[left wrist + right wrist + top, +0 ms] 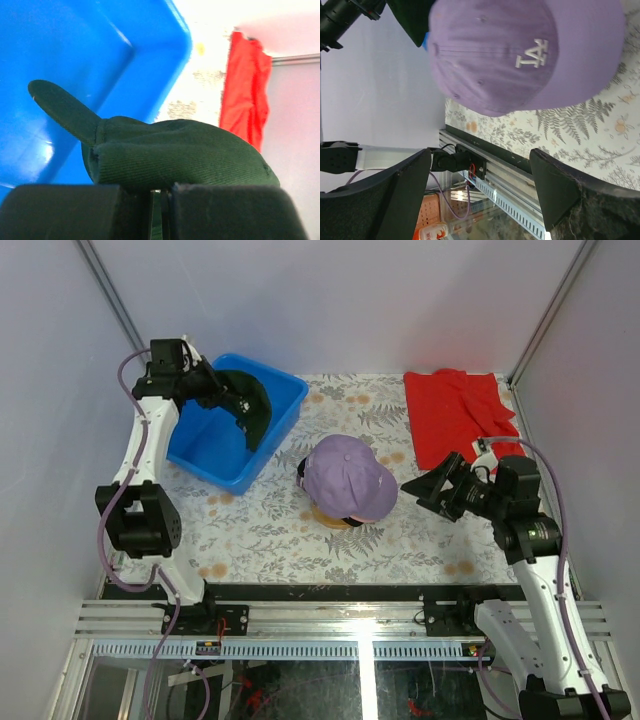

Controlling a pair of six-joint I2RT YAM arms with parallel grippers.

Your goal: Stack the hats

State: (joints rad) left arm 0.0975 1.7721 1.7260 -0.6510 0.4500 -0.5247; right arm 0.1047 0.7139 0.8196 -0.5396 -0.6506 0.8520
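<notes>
A dark green hat hangs over the blue bin, with my left gripper shut on its edge. In the left wrist view the green hat bulges just above my left gripper, its brim pointing up and left. A lavender hat with white lettering sits on top of a pile at the table's middle, a dark rim showing beneath it. My right gripper stands open just right of the pile. In the right wrist view the lavender hat lies beyond my right gripper, nothing between its fingers.
A red cloth lies at the back right, also seen as the red cloth in the left wrist view. The brim of a tan hat peeks out under the pile. The floral table cover ends at a black rail in front.
</notes>
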